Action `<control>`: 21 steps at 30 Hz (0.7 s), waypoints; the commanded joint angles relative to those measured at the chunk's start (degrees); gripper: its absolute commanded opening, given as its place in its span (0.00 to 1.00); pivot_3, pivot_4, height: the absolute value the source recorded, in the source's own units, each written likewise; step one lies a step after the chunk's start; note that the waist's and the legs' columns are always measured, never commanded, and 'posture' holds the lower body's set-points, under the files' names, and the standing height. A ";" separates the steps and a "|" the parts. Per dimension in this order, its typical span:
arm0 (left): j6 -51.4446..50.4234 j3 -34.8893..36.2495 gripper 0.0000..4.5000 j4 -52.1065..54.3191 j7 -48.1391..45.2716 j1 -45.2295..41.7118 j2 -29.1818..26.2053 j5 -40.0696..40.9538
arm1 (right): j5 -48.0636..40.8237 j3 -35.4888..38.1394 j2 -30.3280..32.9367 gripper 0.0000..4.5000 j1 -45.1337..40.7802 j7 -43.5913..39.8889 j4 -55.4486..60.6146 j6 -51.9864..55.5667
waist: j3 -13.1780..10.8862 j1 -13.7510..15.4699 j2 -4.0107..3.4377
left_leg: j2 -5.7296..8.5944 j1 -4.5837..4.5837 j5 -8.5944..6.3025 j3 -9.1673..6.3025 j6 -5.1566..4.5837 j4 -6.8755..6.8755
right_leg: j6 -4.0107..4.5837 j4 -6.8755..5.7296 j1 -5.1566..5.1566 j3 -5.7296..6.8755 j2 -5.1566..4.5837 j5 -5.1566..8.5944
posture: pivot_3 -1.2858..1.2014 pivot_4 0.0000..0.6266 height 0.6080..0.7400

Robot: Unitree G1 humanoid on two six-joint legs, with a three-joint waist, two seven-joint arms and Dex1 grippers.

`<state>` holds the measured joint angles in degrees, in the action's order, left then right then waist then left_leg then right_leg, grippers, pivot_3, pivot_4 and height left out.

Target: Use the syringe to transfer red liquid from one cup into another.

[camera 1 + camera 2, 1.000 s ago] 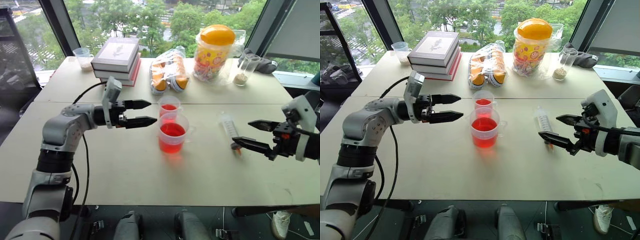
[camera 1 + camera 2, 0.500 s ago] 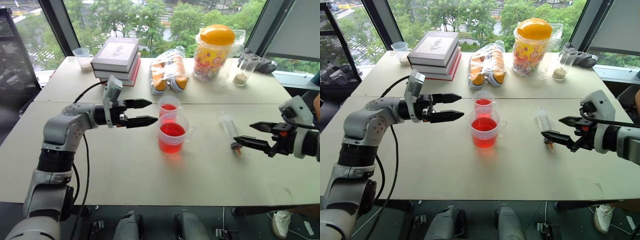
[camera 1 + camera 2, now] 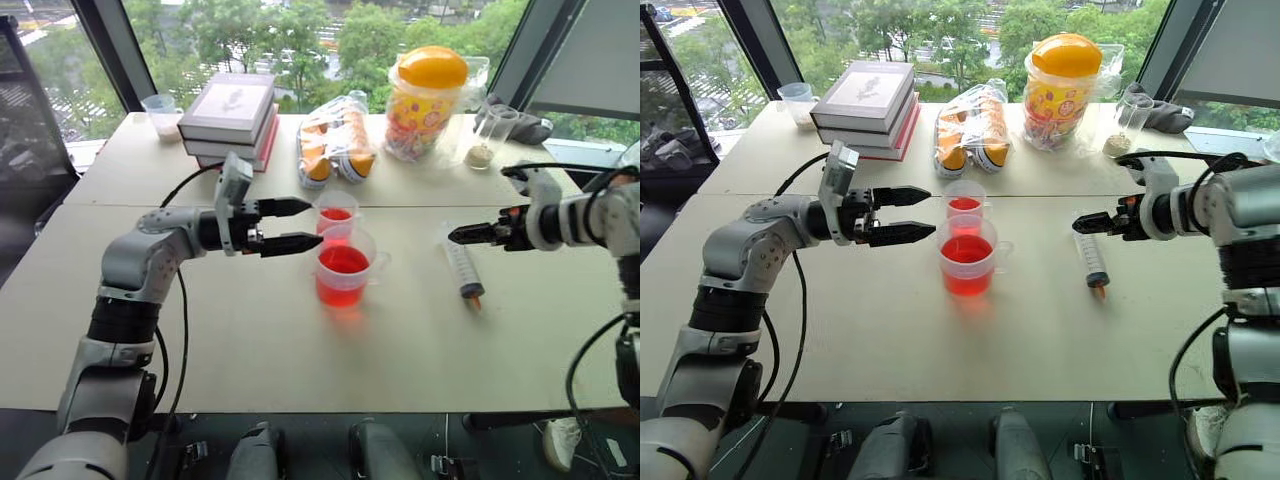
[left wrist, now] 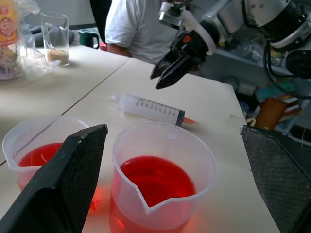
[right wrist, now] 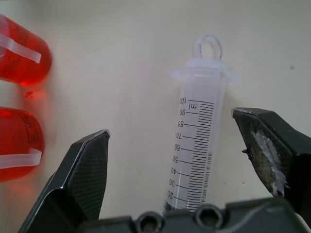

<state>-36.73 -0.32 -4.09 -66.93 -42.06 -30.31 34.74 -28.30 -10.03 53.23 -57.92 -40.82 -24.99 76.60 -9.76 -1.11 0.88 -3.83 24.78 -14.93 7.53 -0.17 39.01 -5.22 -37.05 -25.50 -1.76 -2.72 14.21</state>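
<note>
Daylight from big windows with green trees fell across the pale table (image 3: 250, 340). On its right half the syringe (image 3: 462, 264) lay flat, plunger ring toward the far side and reddish tip toward the near edge, barrel empty and clear with printed marks. The right gripper (image 3: 458, 235) hung above the syringe's far end with its fingers spread either side of the barrel and not touching it, nothing held. Well to the left of the syringe, near the table's middle, stood the larger cup (image 3: 344, 267), about half full of red liquid (image 3: 343, 262). Just behind it, on the far side, stood the smaller cup (image 3: 338, 213) with a shallower layer of red. The left gripper (image 3: 305, 224) pointed level toward the cups from their left, fingers apart and empty, tips just beside the two rims. Along the far side sat a stack of books (image 3: 229, 112), a bag of snacks (image 3: 334, 140) and a jar with a yellow lid (image 3: 427, 92). A person in a white shirt (image 4: 136, 26) sat beyond the table's right end.
</note>
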 commanded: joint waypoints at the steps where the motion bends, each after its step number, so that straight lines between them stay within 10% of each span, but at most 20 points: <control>1: 0.74 0.95 1.00 2.51 0.72 0.42 -0.25 0.34 | 6.60 -5.53 -1.56 0.98 -5.46 -3.67 -8.96 -4.52 | 0.00 0.20 -0.01 | 0.00 0.05 0.00 0.00 0.00 0.00 | -0.06 0.00 -0.04 0.01 0.00 -0.03 | 0.52 0.24 1.00; 16: -0.18 2.37 1.00 6.54 4.49 3.52 -0.87 1.58 | 25.70 -13.00 -12.37 0.98 -13.29 -12.57 -36.31 -21.18 | 0.01 0.00 -0.03 | 0.00 0.56 0.02 -0.03 0.03 0.14 | -0.25 -0.14 -0.49 0.13 0.00 -0.11 | 0.52 0.24 1.00; 21: 0.08 2.15 1.00 6.33 4.58 3.40 -0.86 1.49 | 28.31 -11.73 -14.73 0.58 -14.25 -13.30 -38.99 -22.37 | 0.02 -0.13 -0.04 | 0.00 0.53 0.04 -0.03 0.06 0.14 | -0.25 -0.19 -0.48 0.12 0.01 -0.12 | 0.52 0.24 1.00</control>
<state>-37.14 0.93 0.71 -62.27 -38.31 -30.87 35.57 -0.48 -22.92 39.31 -71.03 -53.21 -63.41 54.45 -9.75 -1.24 0.84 -3.84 25.30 -14.89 7.49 -0.10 39.15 -5.47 -37.25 -25.98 -1.64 -2.70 14.10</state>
